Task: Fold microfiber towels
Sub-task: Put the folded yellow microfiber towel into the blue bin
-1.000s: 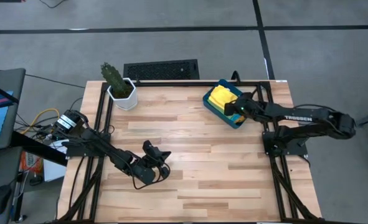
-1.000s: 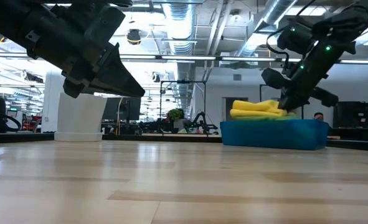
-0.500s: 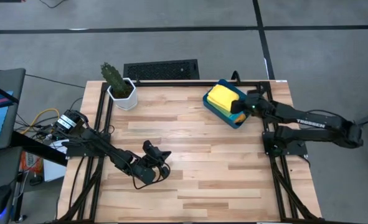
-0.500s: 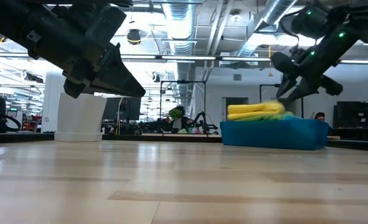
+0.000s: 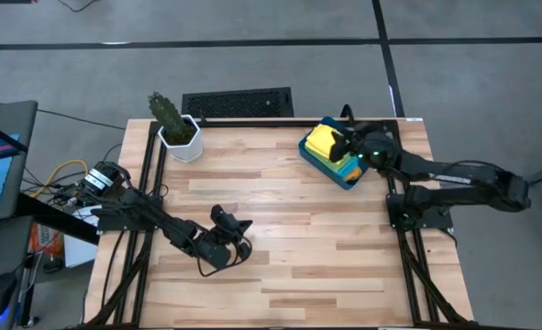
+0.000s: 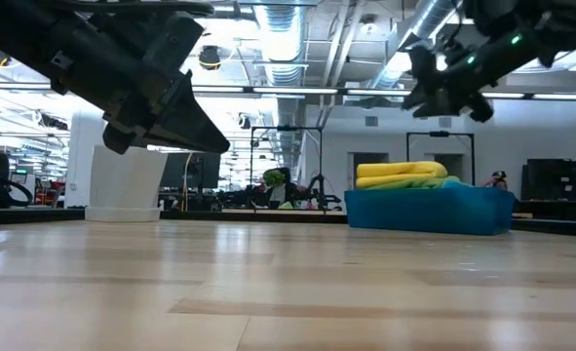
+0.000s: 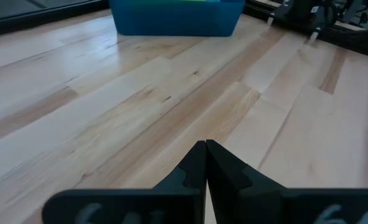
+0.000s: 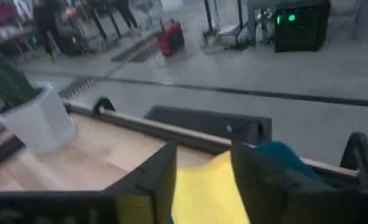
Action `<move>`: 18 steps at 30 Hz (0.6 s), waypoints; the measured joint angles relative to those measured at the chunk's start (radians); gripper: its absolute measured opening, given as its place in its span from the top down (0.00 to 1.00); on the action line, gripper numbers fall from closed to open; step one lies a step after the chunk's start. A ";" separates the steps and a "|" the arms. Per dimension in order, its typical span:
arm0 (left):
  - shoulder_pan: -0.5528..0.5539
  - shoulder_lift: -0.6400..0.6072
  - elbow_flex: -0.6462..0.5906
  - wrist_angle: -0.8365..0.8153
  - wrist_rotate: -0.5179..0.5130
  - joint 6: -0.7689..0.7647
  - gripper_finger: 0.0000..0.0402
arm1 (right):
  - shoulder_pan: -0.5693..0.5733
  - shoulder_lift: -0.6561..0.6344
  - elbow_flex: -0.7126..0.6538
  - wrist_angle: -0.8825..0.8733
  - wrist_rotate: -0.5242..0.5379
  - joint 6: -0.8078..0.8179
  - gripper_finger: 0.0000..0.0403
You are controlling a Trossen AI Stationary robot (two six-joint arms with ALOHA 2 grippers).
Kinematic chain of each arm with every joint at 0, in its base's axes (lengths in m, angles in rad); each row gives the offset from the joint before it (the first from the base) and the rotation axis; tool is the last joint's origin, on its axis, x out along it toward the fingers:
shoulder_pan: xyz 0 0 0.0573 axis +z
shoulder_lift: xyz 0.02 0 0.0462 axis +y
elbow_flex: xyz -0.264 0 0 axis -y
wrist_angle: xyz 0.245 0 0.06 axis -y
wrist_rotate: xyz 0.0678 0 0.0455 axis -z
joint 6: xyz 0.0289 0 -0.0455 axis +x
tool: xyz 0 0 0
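Pale wooden surface [image 5: 280, 211] carried a teal bin [image 5: 318, 158] at its far right corner, with folded yellow towel [image 5: 324, 140] stacked on top inside. My right jaws [image 5: 344, 145] hovered spread above that towel. My left jaws [image 7: 205, 149] sat pressed together near the front, empty.

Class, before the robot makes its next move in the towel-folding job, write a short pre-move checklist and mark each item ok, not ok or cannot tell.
1. Right gripper open and empty: ok, it hangs above the bin, jaws apart.
2. Yellow towel folded inside the teal bin: ok, it tops the stack.
3. Other towels counted: cannot tell, only a green and an orange edge show beneath.
4. Left gripper shut and holding nothing: ok, parked low over the table's near side.
5. Table has no towel waiting: ok.
6. Cactus pot away from both arms: ok.
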 joint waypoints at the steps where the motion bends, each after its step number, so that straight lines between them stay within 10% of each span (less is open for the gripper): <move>1: 0.003 0.000 0.000 0.000 0.000 0.000 1.00 | 0.000 0.038 -0.010 0.037 -0.001 -0.014 0.59; 18: 0.009 0.000 0.000 -0.015 0.000 0.020 1.00 | -0.093 0.596 -0.097 0.420 -0.083 -0.043 0.98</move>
